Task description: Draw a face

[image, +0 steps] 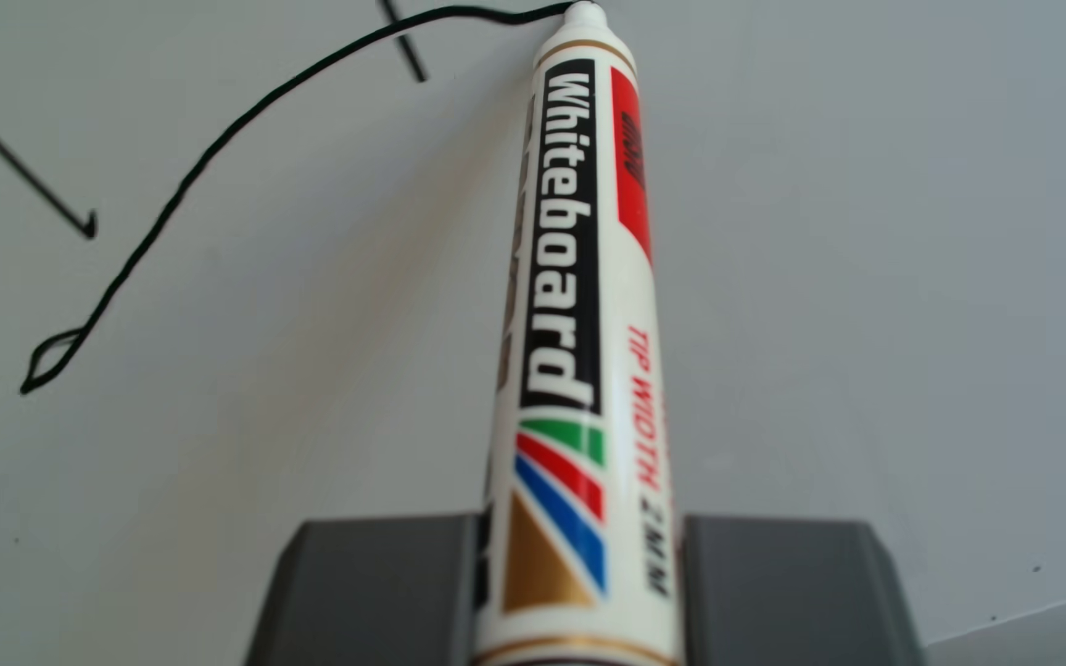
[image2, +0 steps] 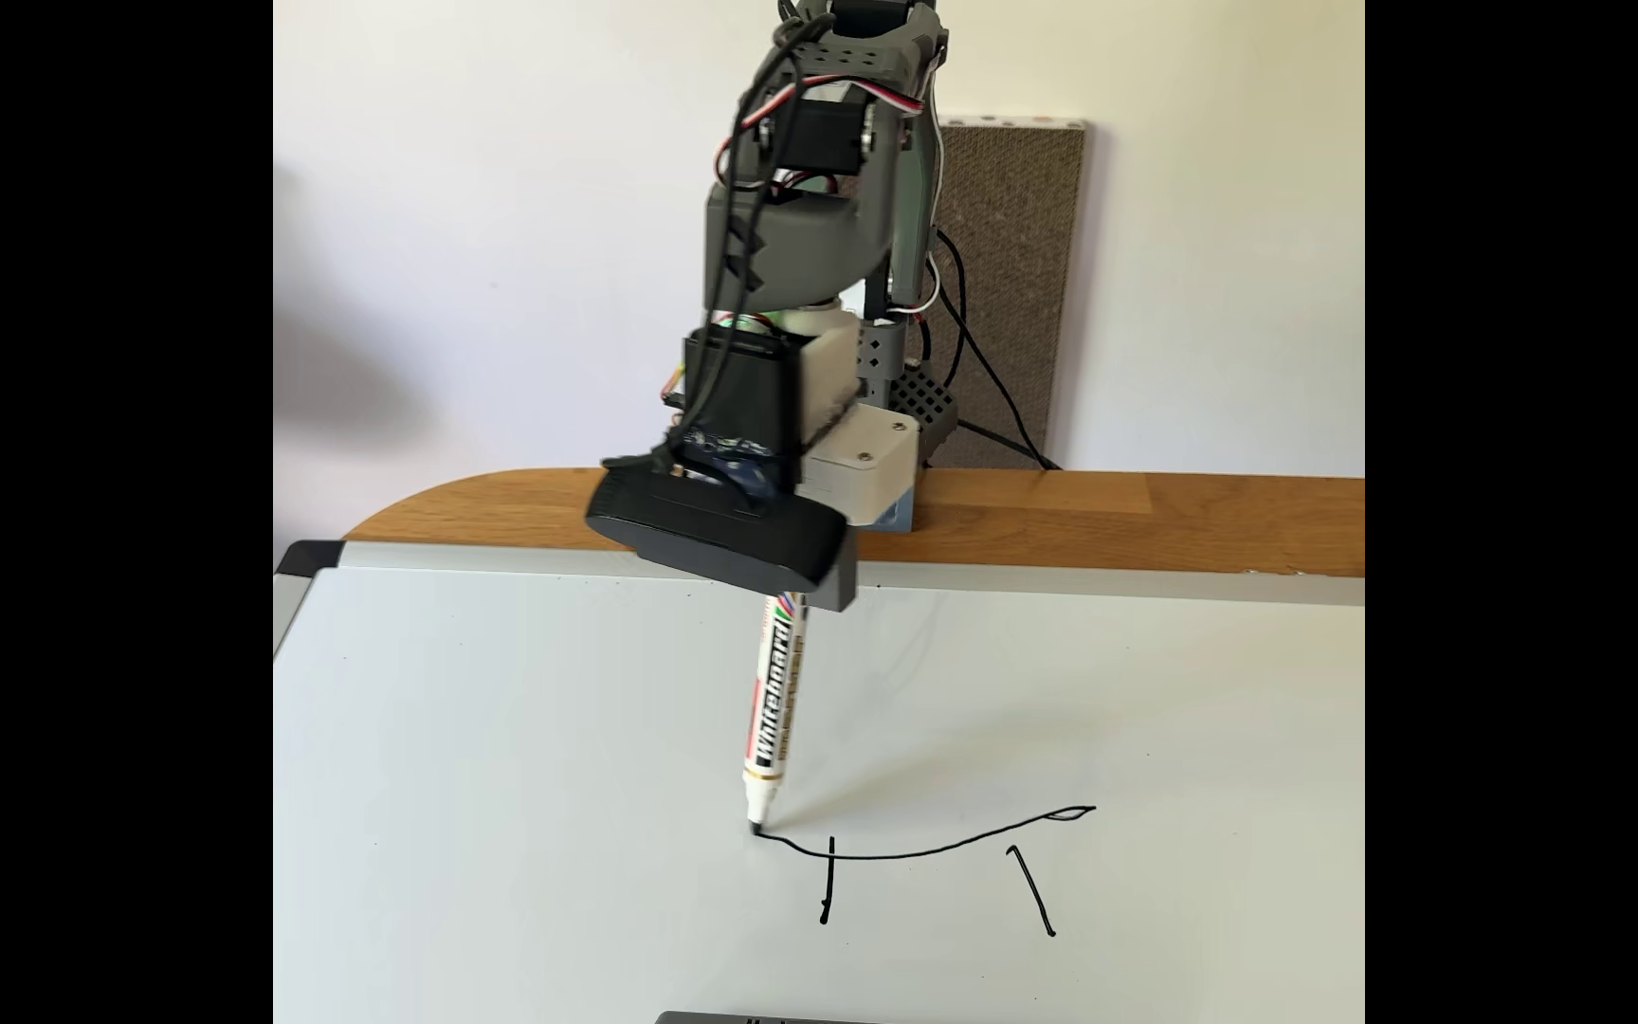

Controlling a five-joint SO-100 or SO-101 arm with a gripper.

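Observation:
A white marker [image: 572,288] labelled "Whiteboard" is clamped between the two grey fingers [image: 383,589] of my gripper [image: 582,531], which is shut on it. In the fixed view the marker [image2: 776,709] leans steeply down and its black tip [image2: 756,827] touches the whiteboard at the left end of a long shallow curve [image2: 923,852]. The face is that curve plus two short strokes [image2: 829,881] [image2: 1034,891] below it. In the other view the curve [image: 210,154] runs from the tip down to a small loop, crossing one stroke [image: 408,51]. A stroke with a hooked end [image: 18,160] lies at the left.
The whiteboard [image2: 500,788] lies flat on a wooden table [image2: 1140,522]. A black camera [image2: 726,542] on the wrist hides the gripper in the fixed view. A brown textured panel [image2: 1012,246] leans against the wall behind the arm. A grey object [image2: 766,1017] peeks in at the bottom edge.

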